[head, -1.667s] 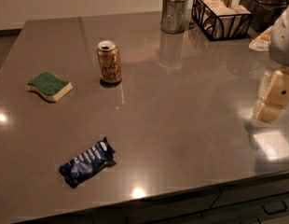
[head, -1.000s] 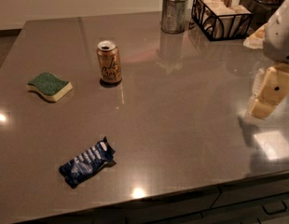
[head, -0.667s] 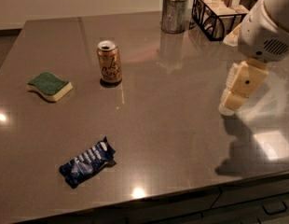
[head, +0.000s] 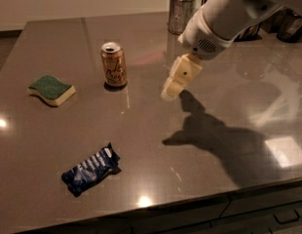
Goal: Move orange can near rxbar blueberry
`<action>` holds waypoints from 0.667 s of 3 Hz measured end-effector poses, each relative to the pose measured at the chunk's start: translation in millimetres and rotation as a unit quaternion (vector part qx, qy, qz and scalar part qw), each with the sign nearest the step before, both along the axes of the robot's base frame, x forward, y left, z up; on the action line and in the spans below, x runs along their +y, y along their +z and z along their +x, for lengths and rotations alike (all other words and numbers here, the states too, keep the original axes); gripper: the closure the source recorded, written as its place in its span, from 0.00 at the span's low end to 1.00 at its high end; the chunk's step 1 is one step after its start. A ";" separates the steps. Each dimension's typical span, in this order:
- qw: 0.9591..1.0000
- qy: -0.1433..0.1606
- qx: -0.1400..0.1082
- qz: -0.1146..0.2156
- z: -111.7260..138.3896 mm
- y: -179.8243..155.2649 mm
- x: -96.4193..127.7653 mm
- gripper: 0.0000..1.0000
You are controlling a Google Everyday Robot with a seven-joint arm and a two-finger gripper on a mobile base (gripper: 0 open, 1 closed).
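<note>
The orange can stands upright on the dark table, left of centre toward the back. The rxbar blueberry, a dark blue wrapper with white lettering, lies flat near the front left edge. My gripper hangs from the white arm over the middle of the table, to the right of the can and apart from it, holding nothing.
A green-and-yellow sponge lies at the left. A grey metal cup with white contents stands at the back. A dark wire basket sits behind the arm at the back right. The table's front edge runs along the bottom.
My arm has swung in from the right edge toward the table's middle, bringing the gripper closer to the can. The can, bar and sponge have not moved.
</note>
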State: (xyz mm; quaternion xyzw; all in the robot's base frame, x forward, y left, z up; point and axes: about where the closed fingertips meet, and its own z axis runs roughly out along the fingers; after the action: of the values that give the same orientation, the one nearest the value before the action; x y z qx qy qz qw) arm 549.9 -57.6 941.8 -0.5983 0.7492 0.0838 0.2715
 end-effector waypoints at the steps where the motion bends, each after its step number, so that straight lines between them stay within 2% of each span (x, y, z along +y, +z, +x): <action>1: 0.999 0.021 -0.003 0.037 21.8 -8.5 46.8 0.00; 2: 0.998 0.032 -0.003 0.061 43.1 -15.4 82.7 0.00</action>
State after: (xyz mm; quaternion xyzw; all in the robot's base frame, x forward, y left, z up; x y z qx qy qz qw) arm 593.0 25.1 926.4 -0.6046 0.7223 0.1358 0.3069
